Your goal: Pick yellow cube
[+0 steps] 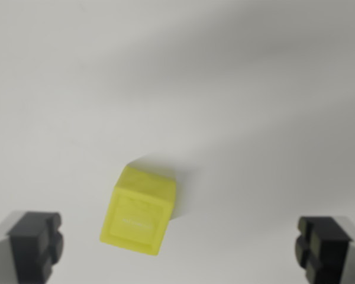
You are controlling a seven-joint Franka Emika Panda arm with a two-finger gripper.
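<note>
One yellow cube [139, 211] between open hand [178, 244] fingers.

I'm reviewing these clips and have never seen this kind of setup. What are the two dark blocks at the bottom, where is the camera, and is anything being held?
The camera sits on the robot arm's wrist and looks down at a plain white surface. The two dark blocks are the fingertips of the gripper, spread wide apart. Between them, nearer the wrist view's left, lies a small yellow cube, turned slightly askew. Neither fingertip touches it, so nothing is held. Nothing else shows on the surface.
</note>
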